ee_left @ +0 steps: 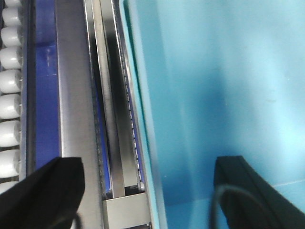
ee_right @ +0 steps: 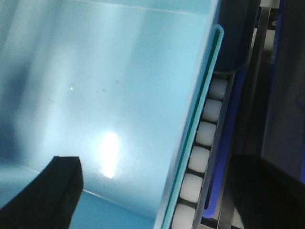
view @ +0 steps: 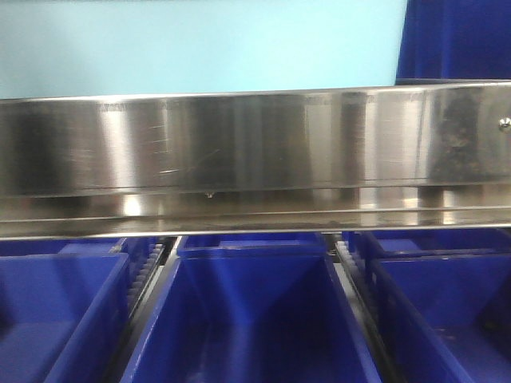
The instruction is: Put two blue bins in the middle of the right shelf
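A pale blue bin [view: 200, 48] fills the top of the front view, behind a steel shelf beam. In the left wrist view my left gripper [ee_left: 150, 163] is open and straddles the bin's left wall [ee_left: 143, 119]. One black finger [ee_left: 47, 191] is outside and the other [ee_left: 257, 191] is inside the bin [ee_left: 224, 86]; neither touches the wall. In the right wrist view my right gripper [ee_right: 155, 161] is open astride the bin's right rim [ee_right: 190, 143]. Its inner finger [ee_right: 52, 195] hangs over the bin floor [ee_right: 95, 86] and its outer finger [ee_right: 271, 195] is beyond the rollers. Only one pale bin shows.
A brushed steel shelf beam [view: 255, 152] crosses the front view. Below it sit three dark blue crates [view: 255, 319] [view: 56, 319] [view: 447, 303]. White roller tracks [ee_left: 9, 71] [ee_right: 205, 133] and steel rails [ee_left: 114, 119] run along both sides of the bin. A dark blue crate [view: 455, 40] stands at the upper right.
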`<state>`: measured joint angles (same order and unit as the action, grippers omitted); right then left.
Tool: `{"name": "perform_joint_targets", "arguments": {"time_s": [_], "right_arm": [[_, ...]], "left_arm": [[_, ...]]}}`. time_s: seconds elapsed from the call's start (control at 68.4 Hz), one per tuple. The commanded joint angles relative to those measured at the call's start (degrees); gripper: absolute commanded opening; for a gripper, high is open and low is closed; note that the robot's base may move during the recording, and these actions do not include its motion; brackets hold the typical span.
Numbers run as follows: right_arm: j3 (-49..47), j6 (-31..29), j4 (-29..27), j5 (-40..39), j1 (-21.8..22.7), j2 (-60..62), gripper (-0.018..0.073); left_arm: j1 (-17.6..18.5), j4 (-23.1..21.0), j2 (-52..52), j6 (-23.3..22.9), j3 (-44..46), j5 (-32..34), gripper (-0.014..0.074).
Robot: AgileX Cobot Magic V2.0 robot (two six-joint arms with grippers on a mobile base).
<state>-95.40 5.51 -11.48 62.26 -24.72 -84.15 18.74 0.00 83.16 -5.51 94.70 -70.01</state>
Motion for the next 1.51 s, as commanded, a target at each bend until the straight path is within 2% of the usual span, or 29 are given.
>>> {"name": "perform_joint_targets", "arguments": {"time_s": [0.0,0.307,0.38,0.541,0.819,1.184,1.272,1.331,1.491], "right_arm": [[-0.4,-0.5,0.8,-2.2,0.0,-1.0,0.0494],[-0.4,-0.5,0.8,-2.5,0.0,-5.4,0.0494],[-0.4,-0.5,0.8,-1.1,0.0,-5.9,0.0494],[-0.4,-0.5,0.8,1.0,0.0,-6.0,0.0494],[2.2,0.1,0.8,2.5,0.0,-6.0,0.0494],[8.1,0.6,-1.1,-2.5,-0.2,-6.0,0.0483],[9.2,0.6,-1.1,-4.5,-0.5,-6.0,0.0417],[10.1,0.6,-1.3,-5.9,-0.9,-6.0,0.0328],[11.5,0.6,-1.3,-6.4,-1.7,-6.0,0.0043]], "left_arm": [[-0.3,0.4,-1.0,0.5,-0.4,1.7,0.0452],[-0.3,0.0,-0.1,0.5,-0.8,2.6,0.0452],[-0.2,-1.5,0.1,0.5,-2.2,1.4,0.0452],[-0.1,-1.5,0.1,0.5,-6.6,0.8,0.0452],[-0.1,-3.3,0.1,0.5,-9.8,5.6,0.0452],[1.0,-3.2,0.1,1.0,-13.7,6.7,0.0451],[1.0,-2.5,0.1,1.0,-15.3,7.2,0.0419],[1.0,-2.4,0.1,1.0,-15.9,7.7,0.0377],[1.0,-2.6,0.1,1.0,-16.1,8.2,0.0147]]}}
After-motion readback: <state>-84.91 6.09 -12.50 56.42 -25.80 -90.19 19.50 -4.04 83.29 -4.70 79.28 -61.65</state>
